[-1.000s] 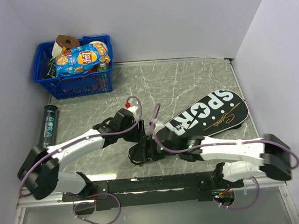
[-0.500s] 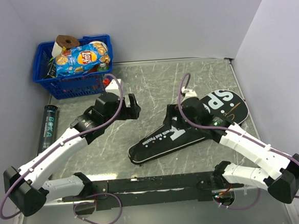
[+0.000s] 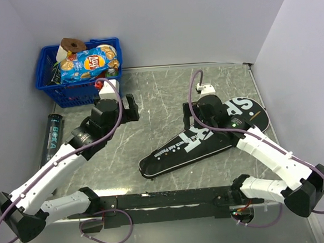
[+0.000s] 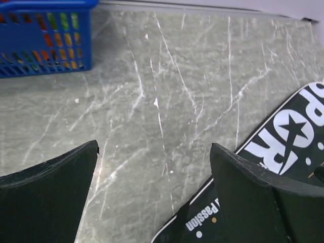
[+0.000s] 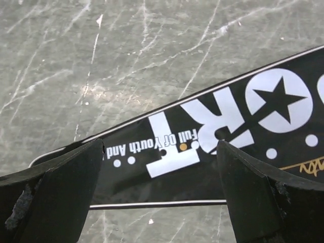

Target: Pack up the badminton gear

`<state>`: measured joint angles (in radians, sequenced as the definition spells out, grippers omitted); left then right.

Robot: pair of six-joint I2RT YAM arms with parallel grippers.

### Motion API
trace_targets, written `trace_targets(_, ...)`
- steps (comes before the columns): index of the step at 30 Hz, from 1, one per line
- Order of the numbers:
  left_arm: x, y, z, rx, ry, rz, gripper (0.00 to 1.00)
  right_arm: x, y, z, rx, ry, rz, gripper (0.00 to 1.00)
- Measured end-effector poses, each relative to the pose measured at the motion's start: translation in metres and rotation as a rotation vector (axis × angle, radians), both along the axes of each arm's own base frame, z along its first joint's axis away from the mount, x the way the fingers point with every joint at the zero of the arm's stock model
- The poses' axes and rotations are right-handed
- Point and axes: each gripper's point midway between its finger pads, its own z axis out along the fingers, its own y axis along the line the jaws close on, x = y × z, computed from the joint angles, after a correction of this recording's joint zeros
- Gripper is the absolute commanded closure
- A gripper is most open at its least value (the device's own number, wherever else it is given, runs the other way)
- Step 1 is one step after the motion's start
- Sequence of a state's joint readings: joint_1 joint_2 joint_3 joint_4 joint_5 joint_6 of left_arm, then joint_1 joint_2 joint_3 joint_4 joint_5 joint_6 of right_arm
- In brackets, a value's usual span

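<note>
The black racket-shaped cover (image 3: 207, 138) lettered "SPORT" lies flat and slanted on the table, its narrow end toward the near middle. My right gripper (image 3: 195, 122) hovers open above its middle, and the right wrist view shows the cover (image 5: 228, 116) under the empty right gripper (image 5: 160, 143). My left gripper (image 3: 132, 107) is open over bare table, left of the cover (image 4: 283, 147); nothing sits between the fingers of the left gripper (image 4: 154, 147). A dark tube (image 3: 51, 137) lies along the table's left edge. Rackets and shuttlecocks are out of view.
A blue plastic basket (image 3: 82, 88) of snacks stands at the far left corner, its wall (image 4: 45, 50) showing in the left wrist view. White walls close in the table on three sides.
Both grippers have opened and lifted away from the cover's narrow end. The left arm swung up-left toward the basket; the right arm swung up-right over the cover's middle.
</note>
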<state>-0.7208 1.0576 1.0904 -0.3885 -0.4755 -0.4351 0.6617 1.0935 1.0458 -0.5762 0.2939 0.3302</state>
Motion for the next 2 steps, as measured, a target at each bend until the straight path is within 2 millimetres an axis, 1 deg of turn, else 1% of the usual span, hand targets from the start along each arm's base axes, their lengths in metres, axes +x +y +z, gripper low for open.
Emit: trace_targets(2, 0.0007, 0.0022, 0.0055, -0.001, -0.009, 0.012, 0.04, 0.0002, -0.0005, 0.0008, 0.011, -0.004, 0.005, 0.0)
